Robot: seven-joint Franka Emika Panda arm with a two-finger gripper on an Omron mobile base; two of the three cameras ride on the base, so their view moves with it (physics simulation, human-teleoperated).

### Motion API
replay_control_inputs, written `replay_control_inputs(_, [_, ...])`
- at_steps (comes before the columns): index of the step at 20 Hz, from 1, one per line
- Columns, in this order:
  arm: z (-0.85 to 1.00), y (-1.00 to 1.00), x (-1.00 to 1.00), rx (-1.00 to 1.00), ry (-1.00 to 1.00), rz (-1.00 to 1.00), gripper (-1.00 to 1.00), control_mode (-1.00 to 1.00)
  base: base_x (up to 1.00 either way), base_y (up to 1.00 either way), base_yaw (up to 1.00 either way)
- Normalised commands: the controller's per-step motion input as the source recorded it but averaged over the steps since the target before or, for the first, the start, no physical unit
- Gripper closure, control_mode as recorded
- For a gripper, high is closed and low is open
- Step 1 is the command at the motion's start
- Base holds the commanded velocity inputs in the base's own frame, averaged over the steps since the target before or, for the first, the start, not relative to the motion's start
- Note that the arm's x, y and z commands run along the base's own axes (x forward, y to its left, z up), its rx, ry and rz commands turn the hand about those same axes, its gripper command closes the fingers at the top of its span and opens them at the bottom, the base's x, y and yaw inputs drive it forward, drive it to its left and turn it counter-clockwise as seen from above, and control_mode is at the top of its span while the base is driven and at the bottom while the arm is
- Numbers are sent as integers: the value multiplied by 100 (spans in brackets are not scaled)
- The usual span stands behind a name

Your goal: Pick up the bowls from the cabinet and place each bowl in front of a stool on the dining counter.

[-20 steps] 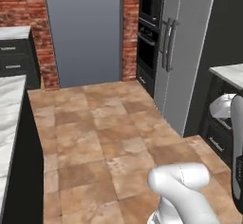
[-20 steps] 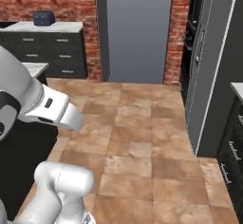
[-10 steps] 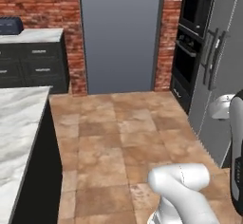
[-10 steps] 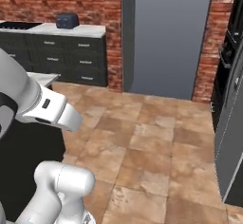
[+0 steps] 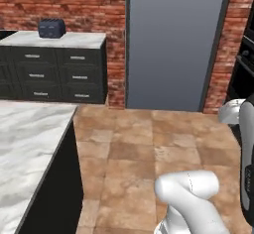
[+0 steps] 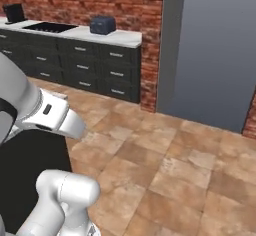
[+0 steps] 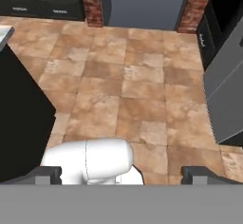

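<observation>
My gripper (image 7: 126,175) is open in the hand view, its two dark fingertips (image 7: 47,174) far apart with nothing between them, looking down on tan floor tiles (image 7: 137,90). The dining counter (image 5: 25,144), a white grey-veined marble slab on a black base, runs along the lower left of the left base view, and its corner (image 7: 4,32) shows at the hand view's left edge. The bowls and the stools are out of view.
Black drawer units (image 5: 54,74) (image 6: 85,65) with silver handles stand against the brick wall, under a marble top carrying a dark toaster (image 5: 52,28) (image 6: 103,24). A tall grey panel (image 5: 173,44) stands right of them. Black ovens (image 7: 218,23) and a grey fridge side (image 7: 228,90) edge the floor.
The whole picture has slid to the right, so the base has turned left: the fridge and most of the ovens left the base views, more of the drawer units and toaster came in. The gripper stays open.
</observation>
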Motion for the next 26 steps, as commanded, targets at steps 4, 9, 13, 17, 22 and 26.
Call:
replay_control_inputs(4, [0,0,0,0,0,0,-100,100,100,-80,34])
replay_control_inputs(9, [0,0,0,0,0,0,-100,100,100,-83,35])
replay_control_inputs(13, [0,0,0,0,0,0,-100,100,100,-84,35])
replay_control_inputs(17, [0,0,0,0,0,0,-100,100,100,-80,40])
replay_control_inputs(22, [0,0,0,0,0,0,-100,100,100,-49,52])
replay_control_inputs(26, [0,0,0,0,0,0,-100,100,100,-33,58])
